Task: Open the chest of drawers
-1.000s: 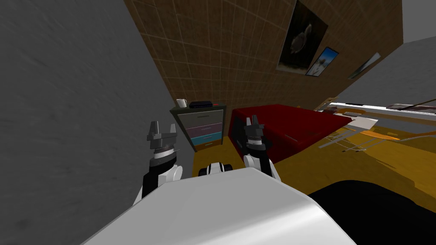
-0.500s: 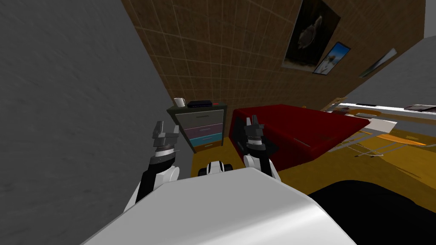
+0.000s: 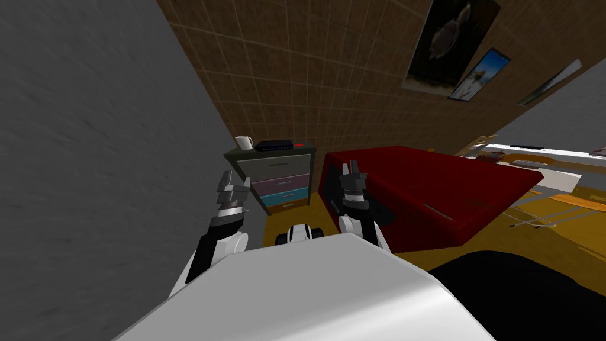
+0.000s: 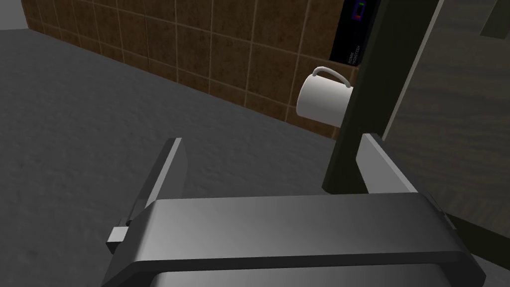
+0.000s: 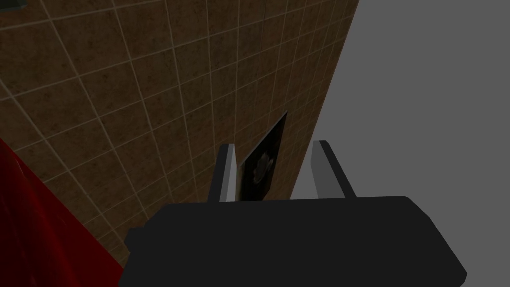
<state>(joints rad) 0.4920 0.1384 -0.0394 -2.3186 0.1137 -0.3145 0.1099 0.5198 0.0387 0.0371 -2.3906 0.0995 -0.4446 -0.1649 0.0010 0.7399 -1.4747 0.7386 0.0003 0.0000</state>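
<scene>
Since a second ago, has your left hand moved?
Yes. Against the chest of drawers, the left gripper has swung closer, toward its dark side edge.

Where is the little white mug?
In the head view, the white mug sits on the chest of drawers, at its left end, beside a black box.

The yellow floor (image 3: 302, 214) carries the chest of drawers (image 3: 278, 177) and, just beside it, a red bed (image 3: 426, 183). On the chest's top stand a white mug (image 3: 242, 142) and a flat black box (image 3: 274, 144).
</scene>
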